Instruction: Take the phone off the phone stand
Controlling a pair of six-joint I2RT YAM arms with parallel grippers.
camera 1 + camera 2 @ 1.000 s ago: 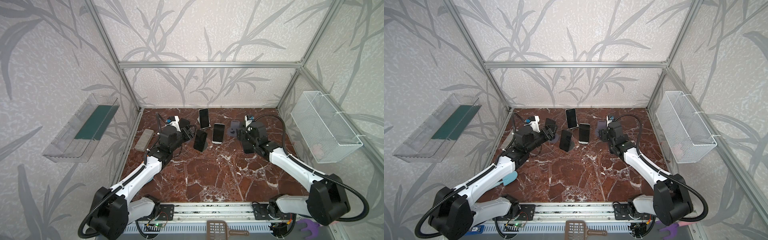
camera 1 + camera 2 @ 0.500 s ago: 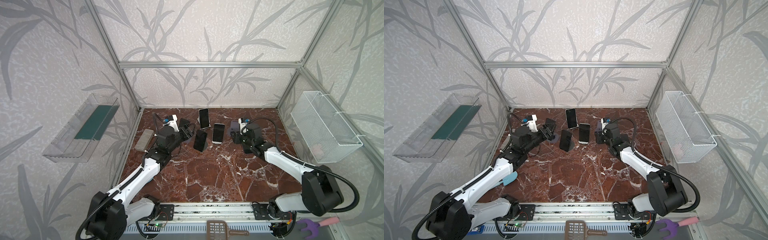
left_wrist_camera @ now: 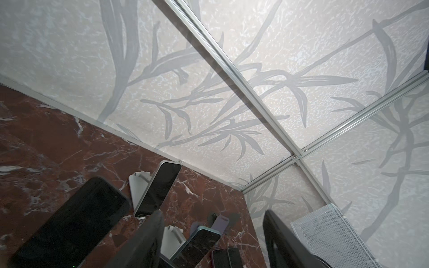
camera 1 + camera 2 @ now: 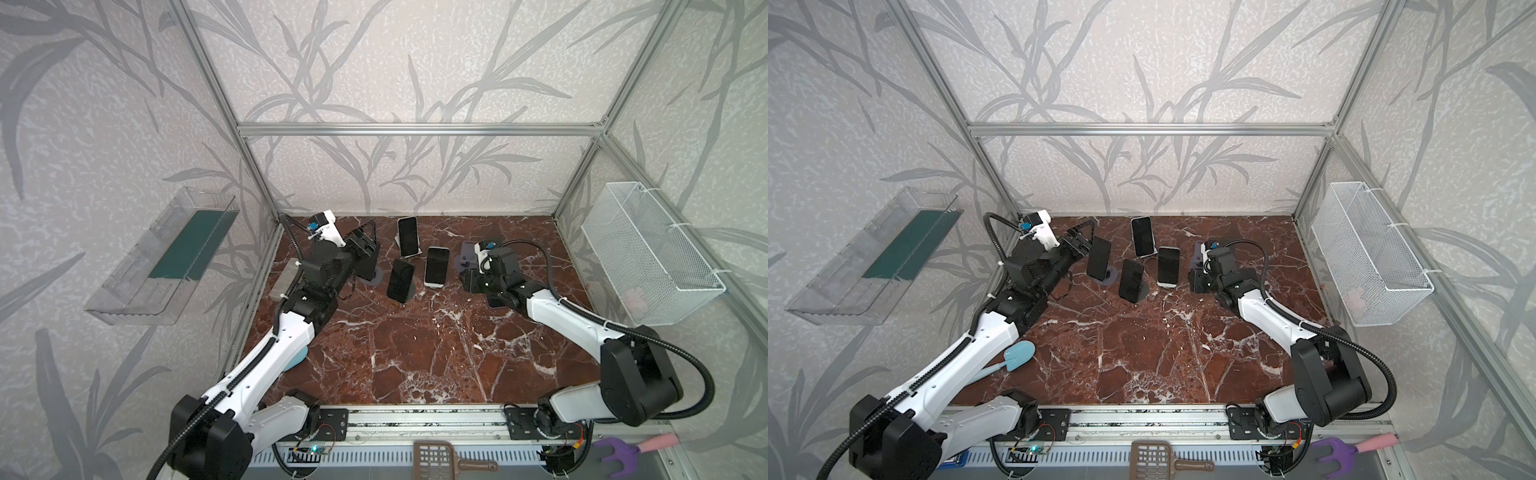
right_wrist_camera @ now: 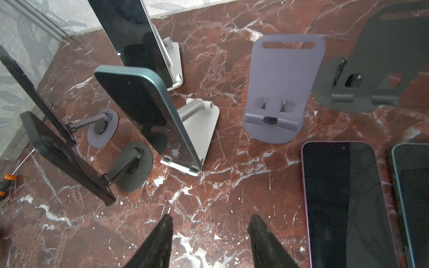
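so the black phone [image 4: 1098,264] stands long axis up on its stand [image 4: 1111,275], back-left of the bench [image 4: 1142,353], face toward the front edge, left hand [image 3: 212,213] and right hand [image 5: 210,218] both open and empty

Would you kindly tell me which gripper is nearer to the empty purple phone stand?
Right. The right gripper hovers just before the purple phone stand; the left gripper sits far off, beside the leftmost black phone.

No text, label, brand or number is legible anywhere; the phones [image 4: 407,242] toward twelve o'clock show dark screens.
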